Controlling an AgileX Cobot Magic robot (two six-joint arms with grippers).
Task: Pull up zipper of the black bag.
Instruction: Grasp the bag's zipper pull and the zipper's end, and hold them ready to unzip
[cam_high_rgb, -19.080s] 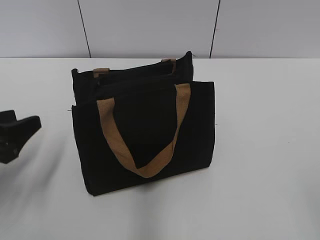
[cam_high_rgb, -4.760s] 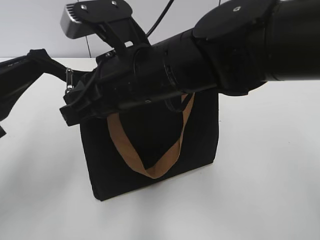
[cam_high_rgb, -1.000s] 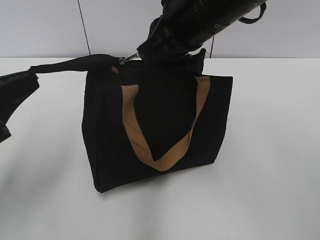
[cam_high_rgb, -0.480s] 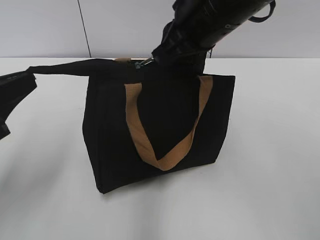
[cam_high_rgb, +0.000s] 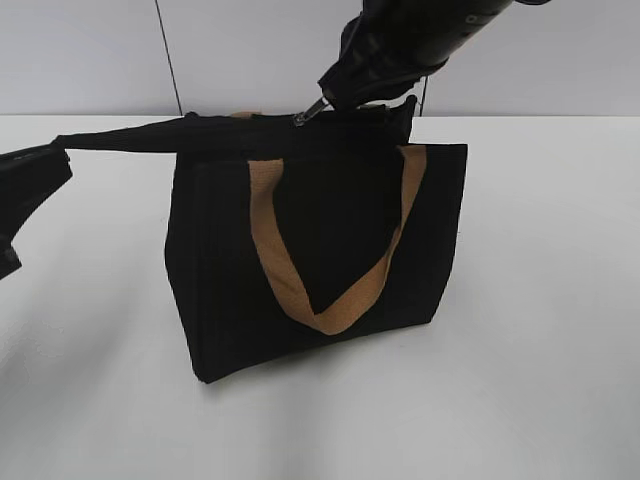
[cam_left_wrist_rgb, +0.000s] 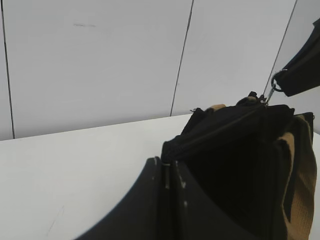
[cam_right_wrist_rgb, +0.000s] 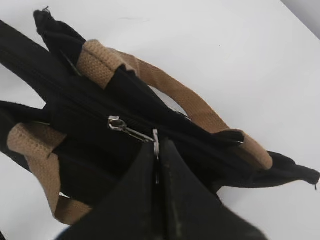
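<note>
Clamped shut, the left hand (cam_left_wrist_rgb: 167, 175) fills the lower middle of its wrist view and pinches the end of the black bag (cam_high_rgb: 320, 250) at its top edge; in the exterior view that corner is drawn out as a taut black strip toward the left edge of the frame, most likely to keep the top seam straight and steady the bag against the pull. Nearest the exterior camera, the bag's front panel stands upright on the white tabletop (cam_high_rgb: 540, 350) in the middle of the frame, with a tan handle (cam_high_rgb: 330, 290) hanging down it in a loop. Higher, along the top edge, runs the zipper (cam_right_wrist_rgb: 95, 112), and its small silver pull (cam_right_wrist_rgb: 131, 130) is nipped between the closed fingertips of the right hand (cam_right_wrist_rgb: 156, 145), which comes down from the upper right of the exterior frame. In the right wrist view the pull sits about midway between the two handle roots, so the closing looks partly done. Behind the bag lies more bare tabletop and then a pale panelled wall (cam_high_rgb: 250, 50) across the top of the frame.
</note>
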